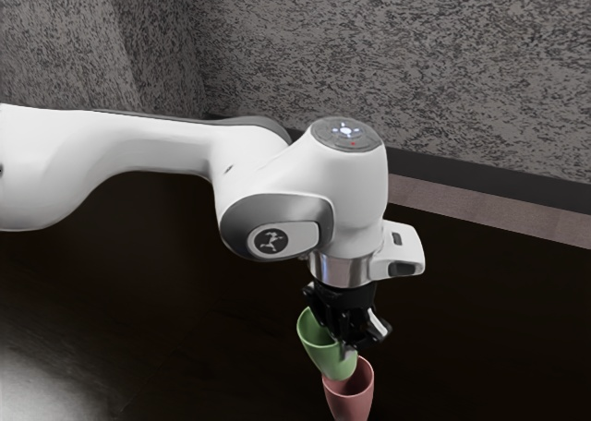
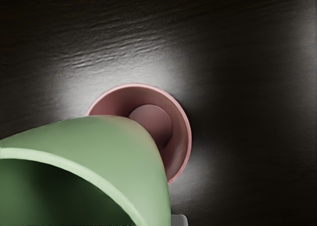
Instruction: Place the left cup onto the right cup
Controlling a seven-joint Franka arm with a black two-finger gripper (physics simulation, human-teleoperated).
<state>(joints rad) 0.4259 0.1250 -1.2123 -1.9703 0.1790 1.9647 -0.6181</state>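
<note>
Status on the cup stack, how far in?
Done: the green cup is off the table, gripped at its rim by the gripper and tilted.
In hand: its lower end is at the pink cup's mouth. The wrist view shows the pink cup's inside open beyond it.
Left: straighten, seat it in the pink cup, release.

No words or numbers could be read anywhere. The arm's grey joint cap (image 1: 271, 240) bore a small white emblem on a dark round disc. The round top panel (image 1: 343, 135) carried small white marks around a white light, with a red dot to one side.
</note>
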